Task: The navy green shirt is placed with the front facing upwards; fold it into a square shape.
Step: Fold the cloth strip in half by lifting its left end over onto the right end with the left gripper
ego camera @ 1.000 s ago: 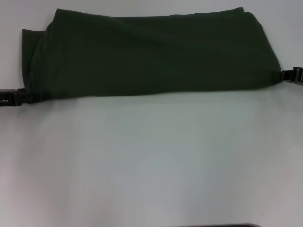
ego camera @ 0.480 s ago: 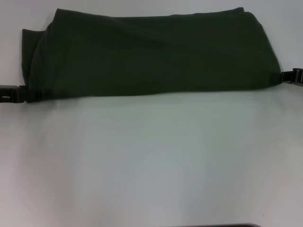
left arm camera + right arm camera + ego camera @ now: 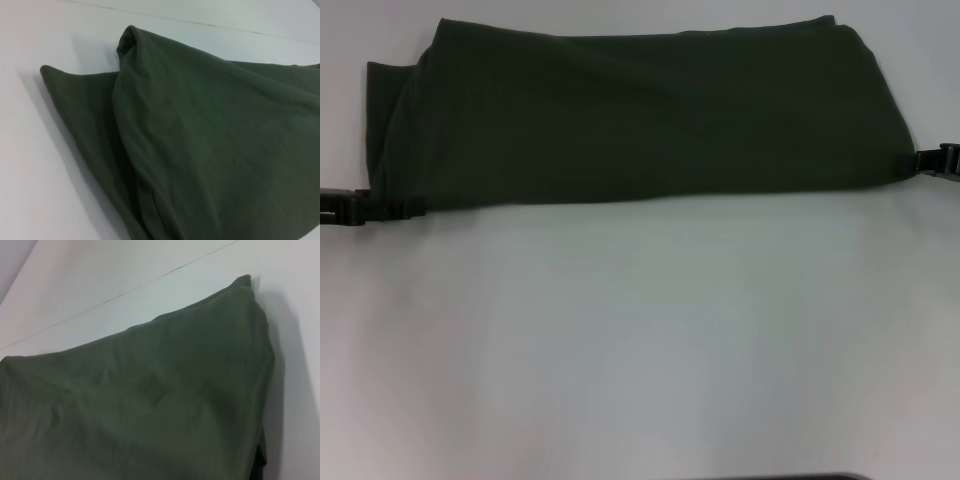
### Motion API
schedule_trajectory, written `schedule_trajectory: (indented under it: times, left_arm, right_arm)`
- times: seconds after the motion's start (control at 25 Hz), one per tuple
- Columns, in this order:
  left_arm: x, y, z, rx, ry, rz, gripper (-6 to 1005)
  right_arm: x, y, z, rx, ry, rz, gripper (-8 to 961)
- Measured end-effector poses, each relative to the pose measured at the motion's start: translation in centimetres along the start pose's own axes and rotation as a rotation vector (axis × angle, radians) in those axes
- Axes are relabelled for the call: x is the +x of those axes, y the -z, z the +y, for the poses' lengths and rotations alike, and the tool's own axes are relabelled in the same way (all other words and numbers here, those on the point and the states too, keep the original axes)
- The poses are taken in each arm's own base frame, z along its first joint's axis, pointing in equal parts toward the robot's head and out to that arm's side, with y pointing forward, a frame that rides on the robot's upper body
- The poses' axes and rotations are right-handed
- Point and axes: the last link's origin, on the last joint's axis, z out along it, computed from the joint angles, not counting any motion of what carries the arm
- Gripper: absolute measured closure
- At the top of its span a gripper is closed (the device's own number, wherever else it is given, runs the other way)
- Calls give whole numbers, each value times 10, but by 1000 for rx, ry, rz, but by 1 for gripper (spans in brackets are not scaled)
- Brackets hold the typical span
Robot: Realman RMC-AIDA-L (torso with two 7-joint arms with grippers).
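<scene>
Shirt (image 3: 640, 110) position: the navy green shirt lies on the far half of the white table (image 3: 640, 340) as a wide, low band several layers deep. Only plain green fabric shows; no lettering, collar or label is visible. The left end is untidy, with one lower layer sticking out past the upper layers; the left wrist view shows this as a loose flap beside a rounded fold. The right end is a cleaner, stacked edge.

Left gripper (image 3: 380, 209) sits at the near left corner of the band, touching or just under the cloth edge. Right gripper (image 3: 930, 160) sits at the near right corner, against the fabric. Finger state of either gripper cannot be determined; the cloth and the frame edges hide the tips.

Handling judgement: the fabric appears soft, light and limp, with no stiffness to hold a crease. Layers are likely to slide or droop when lifted. Hold should be taken at the two end corners, pinching all layers together, so that the band can be carried over evenly.
</scene>
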Motion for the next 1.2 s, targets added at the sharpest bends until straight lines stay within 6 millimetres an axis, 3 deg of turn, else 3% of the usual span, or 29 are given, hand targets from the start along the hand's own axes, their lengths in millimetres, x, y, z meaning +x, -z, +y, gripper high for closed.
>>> schedule_trajectory:
  times: [0.52,0.72,1.16,1.2]
  left_arm:
    - [1,3,-7,56,5,8,111]
    - [-1,2,-9,71,8,-6,318]
    - [1,1,-7,60,0,-9,546]
    - [1,0,-7,59,1,-10,619]
  right_arm:
    - [0,0,0,0,3,1,941]
    - [0,0,0,-1,5,1,941]
    - [0,0,0,-4,5,2,941]
    - [0,0,0,-4,5,2,940]
